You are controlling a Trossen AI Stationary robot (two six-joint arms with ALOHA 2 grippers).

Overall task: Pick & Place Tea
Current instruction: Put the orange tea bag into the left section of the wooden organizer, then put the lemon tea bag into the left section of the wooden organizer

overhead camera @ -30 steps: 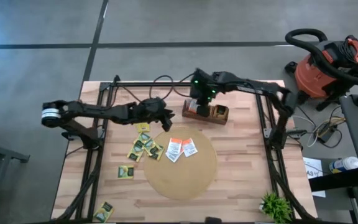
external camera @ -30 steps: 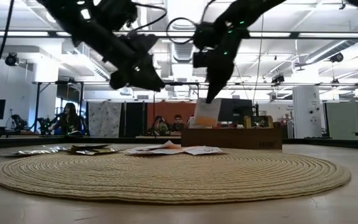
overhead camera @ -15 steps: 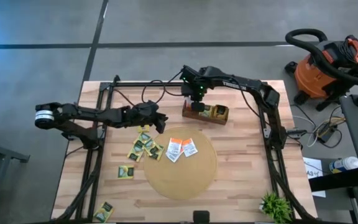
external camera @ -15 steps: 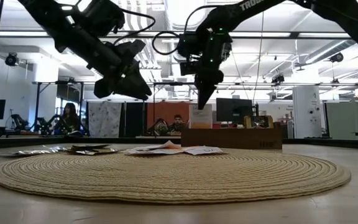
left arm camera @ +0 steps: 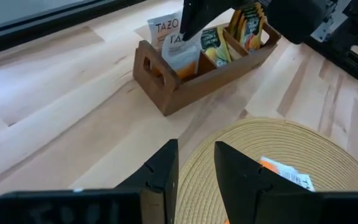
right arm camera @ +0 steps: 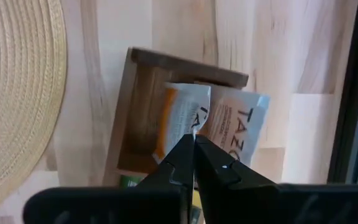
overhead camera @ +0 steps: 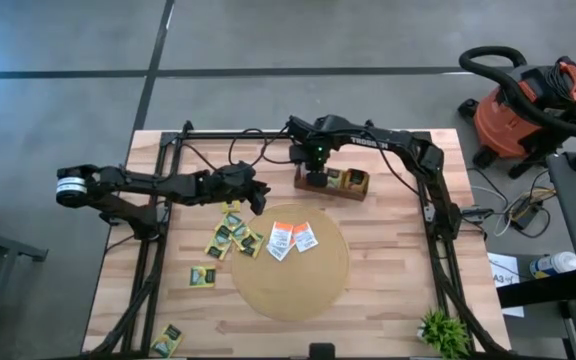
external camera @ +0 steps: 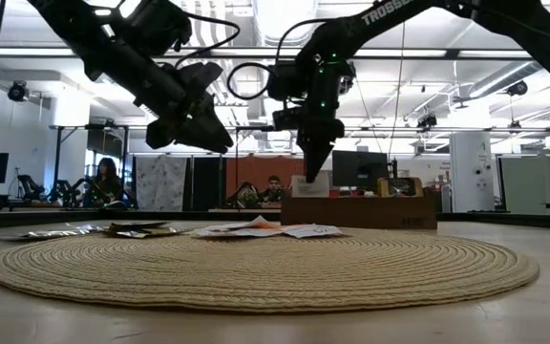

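A long brown wooden box (overhead camera: 336,183) stands on the table behind the round tan mat (overhead camera: 290,265). My right gripper (overhead camera: 315,170) hangs over the box's left end compartment, shut on a white-and-orange tea sachet (right arm camera: 180,118), which is sunk into that compartment beside another white sachet (right arm camera: 238,127). My left gripper (overhead camera: 259,198) hovers open above the table at the mat's far left, with nothing between its fingers (left arm camera: 166,168). Three white-and-orange sachets (overhead camera: 293,238) lie on the mat. Several yellow-green ones (overhead camera: 230,236) lie on the wood to its left. My right gripper pinches the sachet's top edge (right arm camera: 196,129) between its two fingertips. The fingers come from above and point steeply down. The sachet hangs upright below them, its lower part inside the box's end compartment (left arm camera: 182,55); whether it rests on the bottom I cannot tell.
The box's other compartments (left arm camera: 244,25) hold upright sachets. Black frame rails (overhead camera: 433,215) run along both table sides. A small plant (overhead camera: 441,330) stands at the near right corner, and a vacuum cleaner (overhead camera: 528,100) stands on the floor at the right. People (external camera: 108,182) sit in the room behind.
My right gripper has gone down and a little toward the table's left, tipping steeper, and the sachet it holds has sunk from above the box wall into the end compartment. My left gripper has drawn back slightly toward the left edge and lower, still open.
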